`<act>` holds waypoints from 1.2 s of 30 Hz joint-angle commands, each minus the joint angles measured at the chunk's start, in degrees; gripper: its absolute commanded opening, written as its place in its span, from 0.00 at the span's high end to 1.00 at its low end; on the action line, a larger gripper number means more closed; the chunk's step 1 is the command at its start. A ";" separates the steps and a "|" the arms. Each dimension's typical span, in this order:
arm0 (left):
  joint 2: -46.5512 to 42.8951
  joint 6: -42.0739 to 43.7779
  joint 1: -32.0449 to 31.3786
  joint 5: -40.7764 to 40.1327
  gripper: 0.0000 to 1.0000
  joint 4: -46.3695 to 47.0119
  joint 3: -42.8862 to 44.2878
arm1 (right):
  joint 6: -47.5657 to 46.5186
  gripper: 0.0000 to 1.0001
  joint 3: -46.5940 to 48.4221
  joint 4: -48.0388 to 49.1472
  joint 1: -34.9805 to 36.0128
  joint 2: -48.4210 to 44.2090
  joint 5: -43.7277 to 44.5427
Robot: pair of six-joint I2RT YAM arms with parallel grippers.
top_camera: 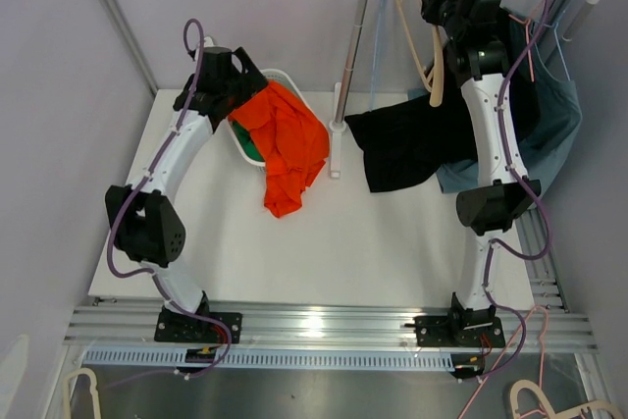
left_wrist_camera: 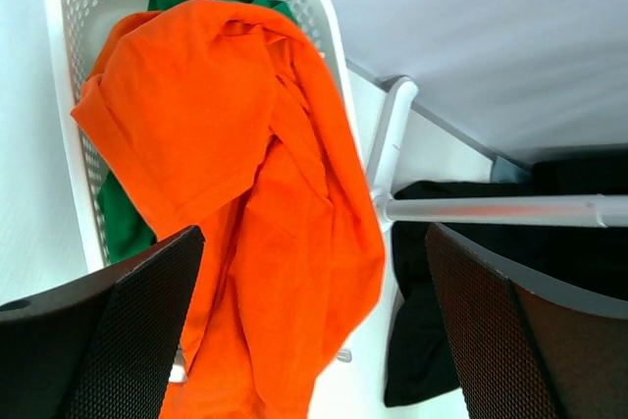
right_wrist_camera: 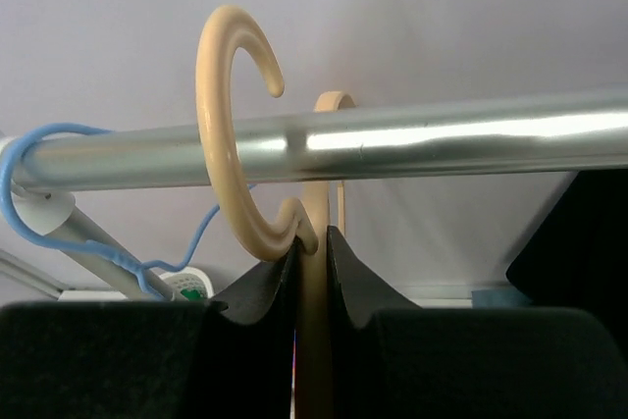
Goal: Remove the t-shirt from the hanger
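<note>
On the white table [top_camera: 392, 242], an orange t-shirt [left_wrist_camera: 245, 193] drapes over the laundry basket [left_wrist_camera: 74, 7] beneath the left gripper [left_wrist_camera: 314, 277], jaws spread; the right gripper [right_wrist_camera: 312, 262] clamps the beige hanger [right_wrist_camera: 228, 144]

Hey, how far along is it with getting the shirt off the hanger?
Looks done: the orange t-shirt lies draped over the white basket, off any hanger, with the left gripper open above it. In hand: the right gripper clamps the beige hanger by its neck, hook around the rail. Left: releasing that hanger; a black garment and a teal garment hang by the rack.
</note>
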 commanded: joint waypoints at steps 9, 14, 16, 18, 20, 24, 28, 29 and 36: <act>-8.50 3.44 -3.72 -2.95 0.01 0.67 -1.85 | 2.97 0.44 -4.22 -7.85 0.52 -5.13 -3.34; -10.35 5.72 -5.83 -4.70 0.00 0.32 -1.50 | -0.89 0.15 -15.73 -4.87 0.44 -16.65 6.76; -11.31 8.70 -8.81 -8.29 0.01 -2.66 0.34 | -4.13 0.05 -21.52 -2.24 0.00 -22.78 8.44; -12.37 12.20 -13.10 -14.51 0.01 -3.81 1.58 | -5.12 0.04 -21.91 -2.92 -2.28 -24.84 6.35; -14.48 14.33 -15.92 -18.05 0.00 -3.11 0.71 | -5.73 0.04 -20.94 -5.21 -4.47 -26.50 4.93; -17.73 18.45 -22.42 -18.09 0.01 -0.40 -2.18 | -4.70 0.04 -19.89 -9.34 -12.01 -26.69 4.40; -21.16 25.13 -27.62 -9.67 0.00 10.75 -9.73 | -1.08 0.06 -8.66 -20.91 -17.48 -18.45 1.42; -21.51 26.19 -28.59 -8.50 0.01 13.91 -10.37 | -1.17 0.07 -6.46 -21.99 -17.84 -16.77 1.24; -19.05 32.88 -35.10 -7.43 0.01 15.78 -7.83 | -0.55 0.14 -3.28 -19.81 -21.53 -10.18 -4.46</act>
